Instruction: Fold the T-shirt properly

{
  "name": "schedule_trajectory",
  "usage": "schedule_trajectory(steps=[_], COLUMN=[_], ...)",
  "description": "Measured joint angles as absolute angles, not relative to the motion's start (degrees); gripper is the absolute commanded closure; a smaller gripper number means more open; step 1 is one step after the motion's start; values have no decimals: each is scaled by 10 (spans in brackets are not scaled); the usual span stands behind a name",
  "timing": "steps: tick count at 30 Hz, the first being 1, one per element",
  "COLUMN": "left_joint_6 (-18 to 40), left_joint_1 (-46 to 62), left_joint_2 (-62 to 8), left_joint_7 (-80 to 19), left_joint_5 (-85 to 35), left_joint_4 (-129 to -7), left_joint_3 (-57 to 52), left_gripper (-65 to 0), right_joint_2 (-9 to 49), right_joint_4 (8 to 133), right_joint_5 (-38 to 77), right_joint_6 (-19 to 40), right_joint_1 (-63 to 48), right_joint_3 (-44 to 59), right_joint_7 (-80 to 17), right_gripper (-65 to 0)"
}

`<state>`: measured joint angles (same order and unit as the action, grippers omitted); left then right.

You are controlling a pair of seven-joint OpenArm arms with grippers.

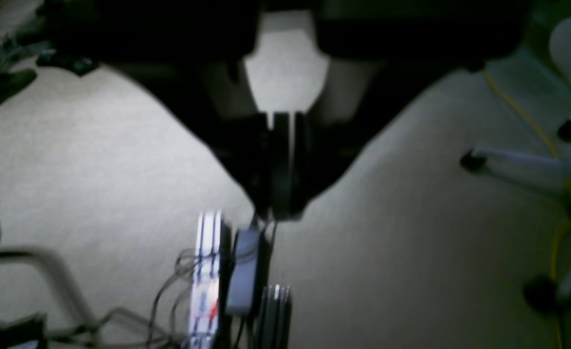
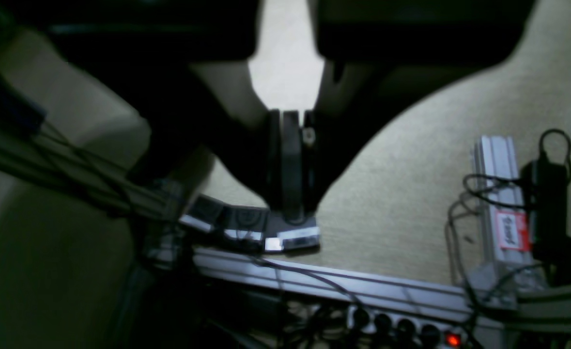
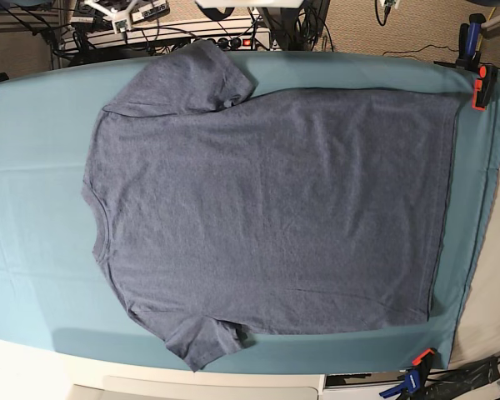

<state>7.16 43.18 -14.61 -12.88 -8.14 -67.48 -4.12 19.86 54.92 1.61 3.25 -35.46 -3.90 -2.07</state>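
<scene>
Closest to each wrist camera is its own gripper, dark and out of focus. On the left gripper (image 1: 280, 165) the jaws stand pressed together with nothing between them, and behind them lies only pale carpeted floor (image 1: 96, 160), a tangle of cables and the legs of an office chair (image 1: 522, 167). On the right gripper (image 2: 290, 165) the jaws are likewise together and empty, pointing down at the floor beside an aluminium frame rail (image 2: 362, 286) and a power strip (image 2: 401, 332) with a red light. Both arms are in motion beyond the edge of the work surface, out of the way, which is why only parts of the grippers show at the top edge of the base view.

That view shows the T-shirt (image 3: 267, 208) laid flat and fully spread on the teal cloth (image 3: 33, 208) covering the tabletop, collar toward the view's left, hem toward the right, both sleeves out, one toward the top edge and one toward the bottom. No lettering is visible, so the plain side seems to face up, probably so a fold hides the seams underneath. Orange and blue clamps (image 3: 480, 87) pin the cloth at the right-hand corners, presumably to keep it from sliding when fabric is dragged. Folding looks not yet begun.
</scene>
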Motion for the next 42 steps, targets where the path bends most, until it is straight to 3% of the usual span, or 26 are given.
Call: schedule_trajectory(steps=[11,18,23,28,35,42], left_joint_6=[136,166,165,208,213,269], left_joint_1=[601,662,667,665,645,562], left_joint_2=[-183,-229,-237,-273,-315,-332], left_joint_7=[-168,-202,-209,-204,-197,-144], left_joint_5=[-82,-81,-80,-53,26,149], left_joint_4=[-952,-1102,-1179,-1250,-1290,-1290], left_joint_3=[-98,-155,-190,-196,-196,-196], left_gripper=[0,0,-1,-31,-36,-166], right_joint_2=[278,312,327,328,370,431], right_joint_4=[761,910,999,1062,1102,1102], right_joint_5=[14,-32,-145,-261,-455,-554], right_joint_6=[26,-116,-208,-280,-287,-276], right_joint_1=[-513,-598,-604,-606,-601,-586], right_joint_3=[-39,-40,-39,-39,-39,-40], right_joint_7=[-45,-69,-125,-136,-123,-62], right_gripper=[0,0,0,0,0,0])
